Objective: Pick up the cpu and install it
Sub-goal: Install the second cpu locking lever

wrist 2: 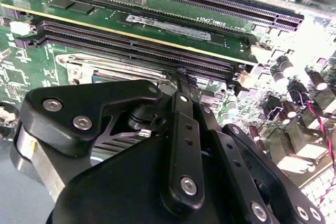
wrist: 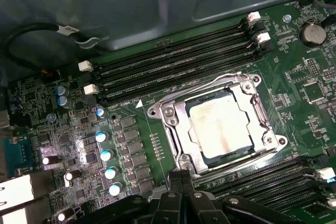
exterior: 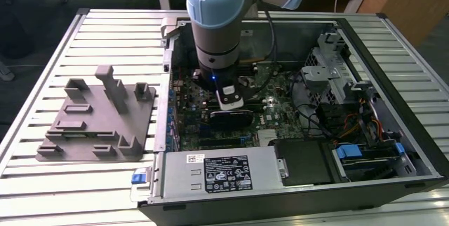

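Observe that in the exterior view the open computer case (exterior: 365, 184) lay on a slatted table (exterior: 42, 194), with the grey fixture block (exterior: 98, 121) outside it on the exterior view's left. The power supply (exterior: 221, 173) filled the lower centre of the frame and the drive cage (exterior: 333, 71) stood at the upper right. The arm (exterior: 217, 21) reached down from the top centre into the case, over the motherboard (exterior: 270, 105).

Note that in the first wrist view, banks of black memory slots (wrist: 173, 66) ran along two opposite sides of the socket frame (wrist: 168, 116). A cluster of blue-topped capacitors (wrist: 105, 156) stood near it. A coin cell battery (wrist: 312, 34) sat well apart from it, and a black cable (wrist: 31, 35) looped against the case wall.

You could see the gripper (wrist: 181, 178) just beside the socket frame, between it and the nearer slot bank. Its fingers (wrist: 175, 179) were pressed together at the tips and held nothing. In the second wrist view the gripper (wrist 2: 184, 77) blocked most of the socket.

The cpu (wrist: 220, 127) lay flat inside the socket frame, apart from the gripper. Its square silver-grey metal top was dull and carried a brownish smear near one corner. The metal frame bordered it on all four sides.
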`<action>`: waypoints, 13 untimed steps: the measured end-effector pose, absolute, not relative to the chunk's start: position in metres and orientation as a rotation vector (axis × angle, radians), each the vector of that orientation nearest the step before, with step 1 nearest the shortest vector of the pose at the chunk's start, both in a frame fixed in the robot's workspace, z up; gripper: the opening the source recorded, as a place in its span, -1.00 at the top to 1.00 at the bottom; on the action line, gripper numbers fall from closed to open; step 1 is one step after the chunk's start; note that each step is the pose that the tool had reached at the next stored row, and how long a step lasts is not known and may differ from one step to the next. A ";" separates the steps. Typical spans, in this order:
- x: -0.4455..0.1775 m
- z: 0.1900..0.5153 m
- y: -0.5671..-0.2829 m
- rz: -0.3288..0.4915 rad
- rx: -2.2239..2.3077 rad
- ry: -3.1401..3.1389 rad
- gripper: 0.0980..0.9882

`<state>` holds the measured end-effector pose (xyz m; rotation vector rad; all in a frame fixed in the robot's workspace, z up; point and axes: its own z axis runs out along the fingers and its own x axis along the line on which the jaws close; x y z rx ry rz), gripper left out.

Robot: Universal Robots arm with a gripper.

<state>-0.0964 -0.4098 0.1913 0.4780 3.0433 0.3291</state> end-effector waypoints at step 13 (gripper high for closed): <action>-0.097 0.209 -0.410 0.330 0.476 3.041 0.98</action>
